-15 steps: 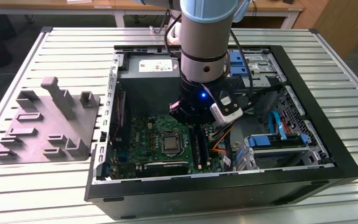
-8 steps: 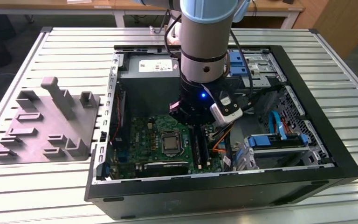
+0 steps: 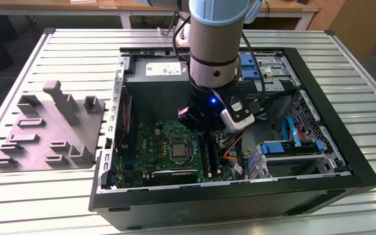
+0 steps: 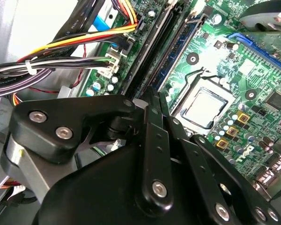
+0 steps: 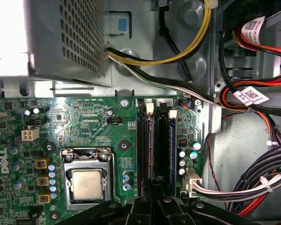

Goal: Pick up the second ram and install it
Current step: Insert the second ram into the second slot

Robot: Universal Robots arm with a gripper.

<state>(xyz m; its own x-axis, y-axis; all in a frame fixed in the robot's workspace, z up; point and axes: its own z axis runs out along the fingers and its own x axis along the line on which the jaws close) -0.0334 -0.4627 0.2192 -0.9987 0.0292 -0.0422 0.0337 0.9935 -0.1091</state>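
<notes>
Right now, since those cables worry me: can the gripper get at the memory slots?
Probably yes: the gripper hangs right over the memory slots, and the cables lie off to one side, none crossing between them.

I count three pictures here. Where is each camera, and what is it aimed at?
Exterior view: off the arm and above, looking down on the open black computer case; the grey robot arm reaches into it.
First wrist view: on the arm, facing the green motherboard and long black memory slots; black gripper at the edge.
Second wrist view: on the arm, angled across the board; gripper linkages close up.
Shared: both wrist views show the silver square processor and the slots.
</notes>
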